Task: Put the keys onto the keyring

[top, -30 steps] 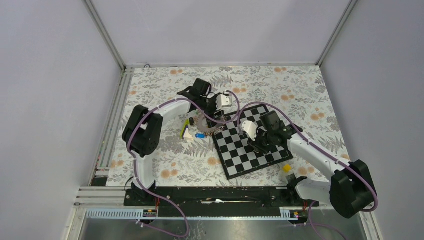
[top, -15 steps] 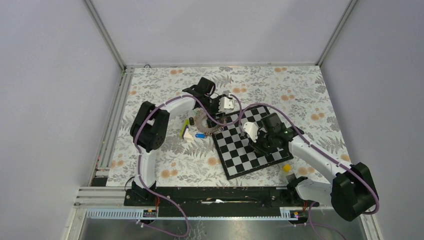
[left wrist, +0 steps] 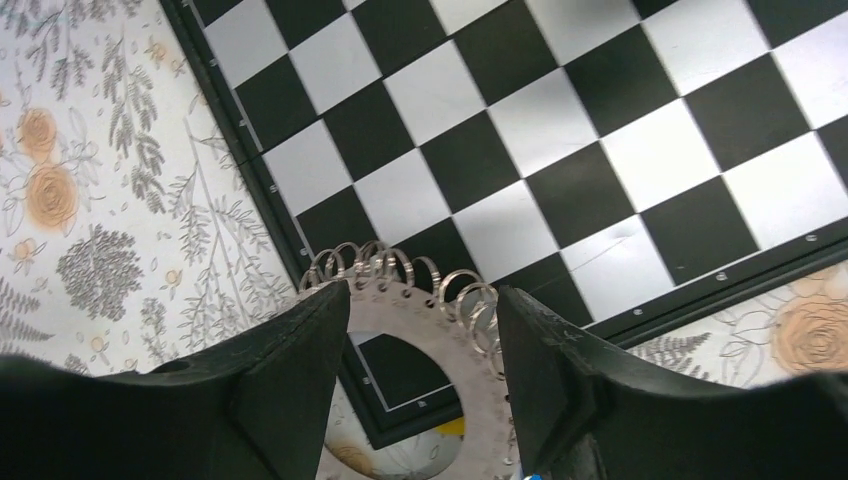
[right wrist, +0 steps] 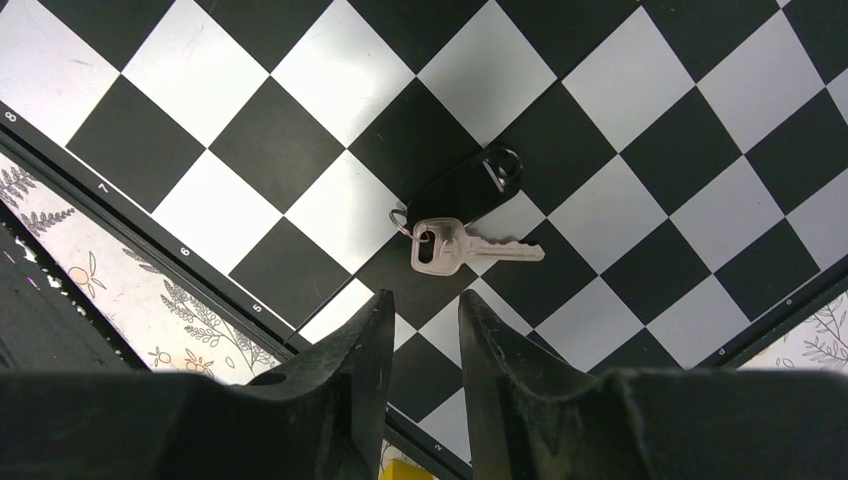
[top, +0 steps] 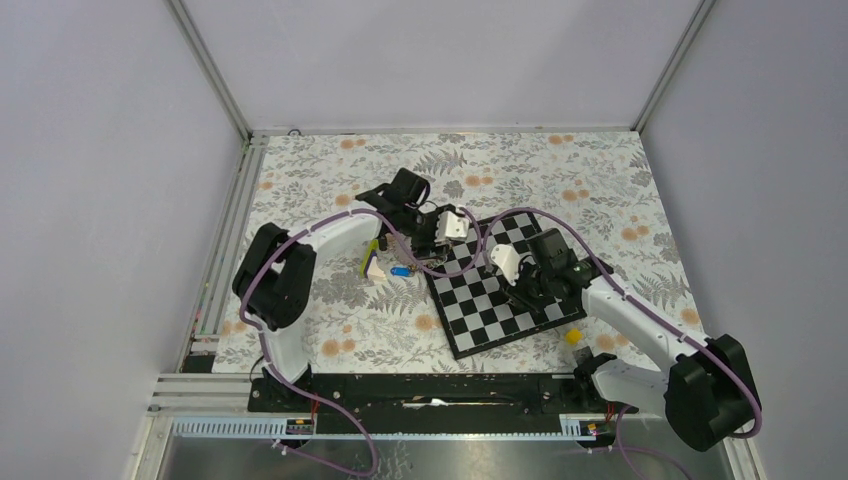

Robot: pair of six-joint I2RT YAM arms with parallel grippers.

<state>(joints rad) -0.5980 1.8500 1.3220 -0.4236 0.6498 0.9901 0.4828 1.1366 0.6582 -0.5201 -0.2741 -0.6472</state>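
Pale lilac walls close in a floral-print tabletop [top: 600, 190], and a black-and-white chessboard [top: 500, 310] lies askew right of centre.

Starting at the left: a lime-and-white wedge [top: 373, 266] sits on the print, and a small blue-headed key [top: 400, 271] lies just beside it, off the board.

Next comes the left arm, reaching across to the board's far-left corner. The left gripper [left wrist: 422, 298] has its black fingers standing well apart. The large flat grey keyring with the coiled wire rim [left wrist: 465, 335] lies below them. Its rim touches neither finger, and the coils fan out over the board's dark border. Those fingers are not squeezing the keyring.

On to the right arm, which hangs over the middle of the chessboard. The right gripper [right wrist: 425, 297] shows a narrow gap between its fingers, and nothing sits in that gap. Just beyond the fingertips, flat on the squares, lie a black plastic-headed key [right wrist: 462, 186] and a small silvery metal key [right wrist: 470, 247], linked by a little wire loop. The fingers touch neither one.

Far right, a small yellow block [top: 573, 337] sits at the board's near corner.
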